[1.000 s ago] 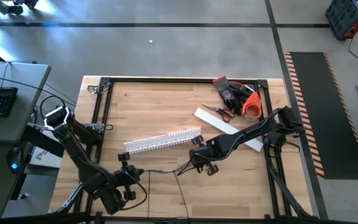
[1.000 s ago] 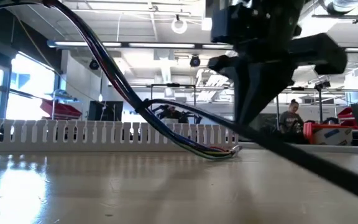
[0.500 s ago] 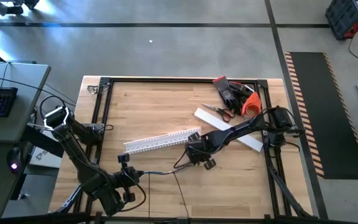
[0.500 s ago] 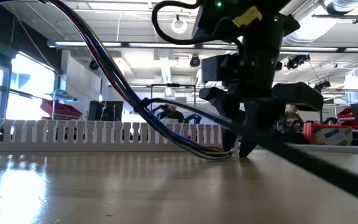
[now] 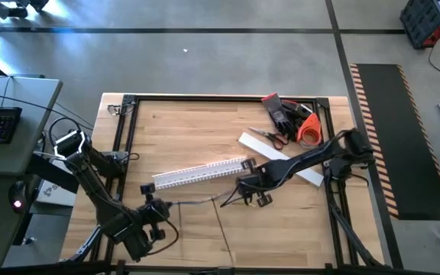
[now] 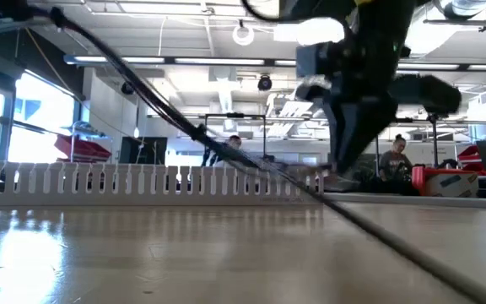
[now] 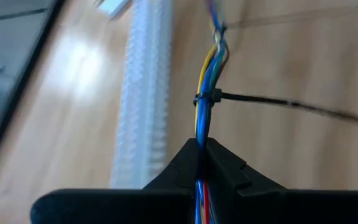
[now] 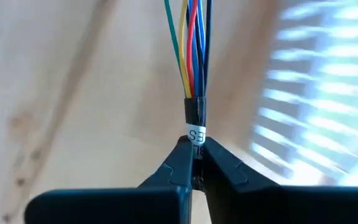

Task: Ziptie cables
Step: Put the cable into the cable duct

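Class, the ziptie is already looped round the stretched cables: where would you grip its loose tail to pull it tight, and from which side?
Grip the ziptie on its free tail, a little out from the head, coming from above. The tail sticks out sideways from the cables, which run taut between the left gripper and the right gripper, both shut on them, so that side looks unobstructed. Neither arm is free, though.

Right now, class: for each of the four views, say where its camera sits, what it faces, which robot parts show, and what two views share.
High: overhead, facing down on the table; both arms show.
Low: at tabletop height, facing across to the duct; the right arm hangs in.
Left wrist: behind the left pincer, shut on the cables, a ziptie round them.
Right wrist: behind the right pincer, shut on the cables' taped end.
Shared: both wrist views show the cables and duct.
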`<move>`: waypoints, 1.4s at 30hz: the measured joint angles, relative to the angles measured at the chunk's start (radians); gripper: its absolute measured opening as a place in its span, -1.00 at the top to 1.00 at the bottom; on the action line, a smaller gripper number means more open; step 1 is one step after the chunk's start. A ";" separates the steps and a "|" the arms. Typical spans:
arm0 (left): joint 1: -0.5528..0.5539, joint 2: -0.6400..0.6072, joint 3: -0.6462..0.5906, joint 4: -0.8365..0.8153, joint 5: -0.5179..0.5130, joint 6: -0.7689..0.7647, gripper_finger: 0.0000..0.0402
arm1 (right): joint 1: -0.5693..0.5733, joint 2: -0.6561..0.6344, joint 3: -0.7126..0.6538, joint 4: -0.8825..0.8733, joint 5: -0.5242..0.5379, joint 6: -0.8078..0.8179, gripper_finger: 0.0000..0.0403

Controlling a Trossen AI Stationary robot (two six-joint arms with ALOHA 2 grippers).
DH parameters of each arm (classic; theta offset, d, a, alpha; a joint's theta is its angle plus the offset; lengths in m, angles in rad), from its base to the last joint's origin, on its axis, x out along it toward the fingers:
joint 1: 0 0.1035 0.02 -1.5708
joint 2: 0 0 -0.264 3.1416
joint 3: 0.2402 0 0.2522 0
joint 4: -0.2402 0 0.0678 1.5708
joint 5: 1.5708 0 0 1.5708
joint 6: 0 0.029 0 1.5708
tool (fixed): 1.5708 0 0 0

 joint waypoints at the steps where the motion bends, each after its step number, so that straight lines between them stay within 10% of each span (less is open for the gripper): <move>1: 0.004 0.000 -0.002 -0.040 0.005 -0.024 1.00 | 0.000 -0.023 0.000 -0.011 0.029 0.008 0.99; 11: 0.121 0.000 -0.144 -0.147 0.121 0.019 1.00 | -0.081 -0.144 0.001 -0.009 0.206 0.092 1.00; 25: 0.229 -0.004 -0.373 0.078 0.167 0.134 0.99 | -0.189 -0.143 0.002 -0.022 0.159 0.091 1.00; 42: 0.219 -0.004 -0.372 0.059 0.248 0.072 0.32 | -0.209 -0.118 0.002 -0.032 0.161 0.070 1.00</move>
